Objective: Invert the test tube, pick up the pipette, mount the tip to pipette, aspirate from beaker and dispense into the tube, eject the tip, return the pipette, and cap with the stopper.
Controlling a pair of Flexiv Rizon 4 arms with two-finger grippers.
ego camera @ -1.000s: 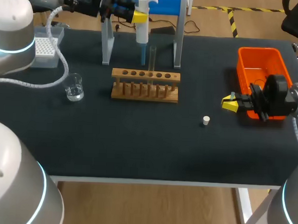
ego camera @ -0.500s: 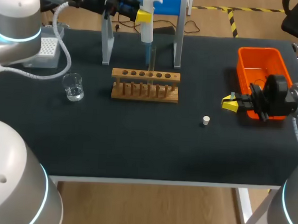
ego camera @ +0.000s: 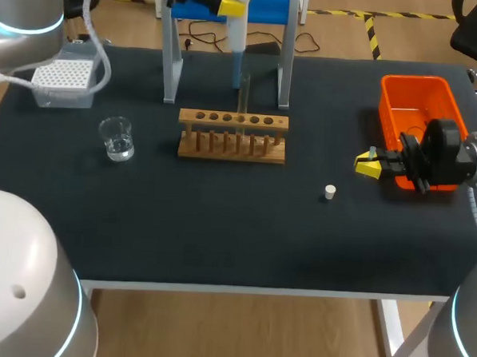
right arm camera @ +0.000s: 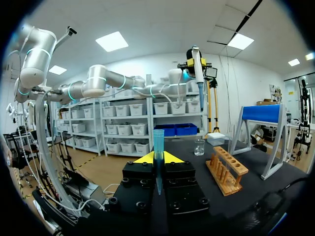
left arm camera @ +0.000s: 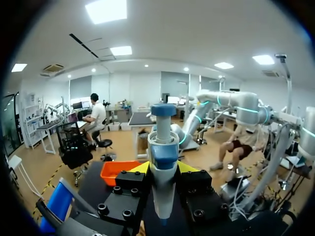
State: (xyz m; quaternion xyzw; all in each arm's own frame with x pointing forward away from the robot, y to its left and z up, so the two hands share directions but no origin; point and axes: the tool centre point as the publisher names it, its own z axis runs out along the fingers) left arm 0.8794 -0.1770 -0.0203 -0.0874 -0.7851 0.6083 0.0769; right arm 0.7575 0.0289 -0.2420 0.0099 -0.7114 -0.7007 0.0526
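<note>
The pipette's top leaves the head view.

White pipette upright near racked clear tube; blue tip upright; white stopper lying apart.

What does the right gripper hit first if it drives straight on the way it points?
Probably nothing: in its wrist view the right gripper, holding a blue tip, points past the rack and beaker, both off to one side. Depth unclear.

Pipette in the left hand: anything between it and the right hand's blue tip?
Possibly. In the head view the stand's grey right upright lies between the white pipette in the left hand and the blue plastic tip in the right hand; depth unclear.
</note>
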